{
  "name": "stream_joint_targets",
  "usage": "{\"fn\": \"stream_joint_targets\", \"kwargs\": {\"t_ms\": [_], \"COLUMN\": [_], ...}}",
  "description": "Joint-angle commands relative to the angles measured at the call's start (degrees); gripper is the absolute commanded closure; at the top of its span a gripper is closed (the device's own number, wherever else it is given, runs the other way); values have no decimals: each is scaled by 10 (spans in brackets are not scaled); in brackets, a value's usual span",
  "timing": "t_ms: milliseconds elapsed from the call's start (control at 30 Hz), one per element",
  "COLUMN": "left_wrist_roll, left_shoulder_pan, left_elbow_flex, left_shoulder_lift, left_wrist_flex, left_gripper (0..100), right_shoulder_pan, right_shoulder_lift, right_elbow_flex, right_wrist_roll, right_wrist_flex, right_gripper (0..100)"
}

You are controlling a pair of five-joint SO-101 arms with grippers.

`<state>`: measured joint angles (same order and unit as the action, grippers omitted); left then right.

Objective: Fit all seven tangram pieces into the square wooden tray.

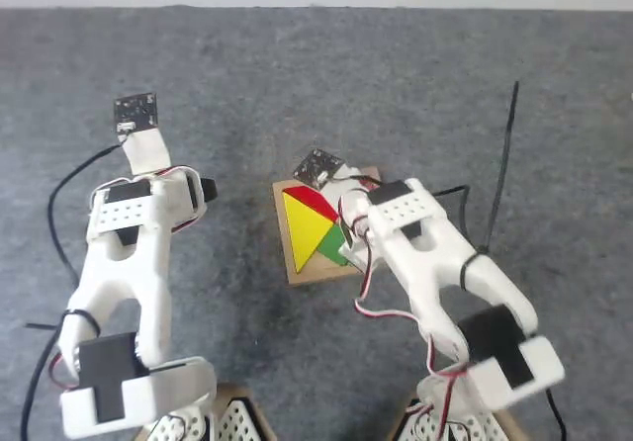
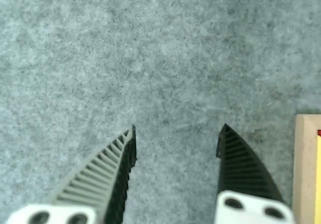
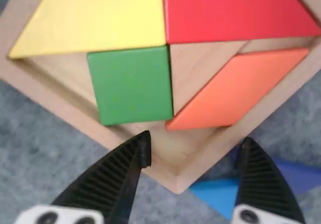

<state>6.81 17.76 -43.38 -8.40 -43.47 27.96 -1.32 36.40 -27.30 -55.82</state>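
Observation:
The square wooden tray (image 1: 297,271) lies on the grey carpet at the centre. In it are a yellow triangle (image 3: 95,20), a red triangle (image 3: 230,10), a green square (image 3: 133,83) and an orange parallelogram (image 3: 235,91), with bare wood between them. Just outside the tray's corner (image 3: 175,176), a light blue piece (image 3: 215,194) and a darker blue one (image 3: 301,176) lie on the carpet. My right gripper (image 3: 195,138) hangs open over that corner, holding nothing. My left gripper (image 2: 175,136) stands open over bare carpet, with the tray's edge (image 2: 306,169) beside it.
Grey carpet covers the whole table. The left arm (image 1: 129,253) stands left of the tray, and the right arm (image 1: 435,273) covers the tray's right side. A black cable (image 1: 502,164) rises at the right. Open carpet stretches behind both arms.

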Motion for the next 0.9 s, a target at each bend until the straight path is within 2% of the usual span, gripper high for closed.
{"fn": "stream_joint_targets", "kwargs": {"t_ms": [0,167,267,400,633,867], "left_wrist_roll": [-6,-6,-6,-6,-6,-6], "left_shoulder_pan": [-4,-4,-4,-4,-3,-4], "left_elbow_flex": [7,5,7,7,6,5], "left_shoulder_lift": [-4,-4,-4,-4,-4,-4], "left_wrist_flex": [7,11,11,11,11,11], "left_gripper": [751,751,751,751,751,751], "right_shoulder_pan": [0,-39,-74,-85,-82,-83], "right_shoulder_lift": [-66,-126,-133,-85,18,73], "right_elbow_flex": [10,-2,-8,-11,-24,-91], "right_wrist_roll": [-4,-10,-55,-95,-92,-73], "right_wrist_flex": [-15,-30,-24,-13,60,77], "right_gripper": [713,713,713,713,713,713]}}
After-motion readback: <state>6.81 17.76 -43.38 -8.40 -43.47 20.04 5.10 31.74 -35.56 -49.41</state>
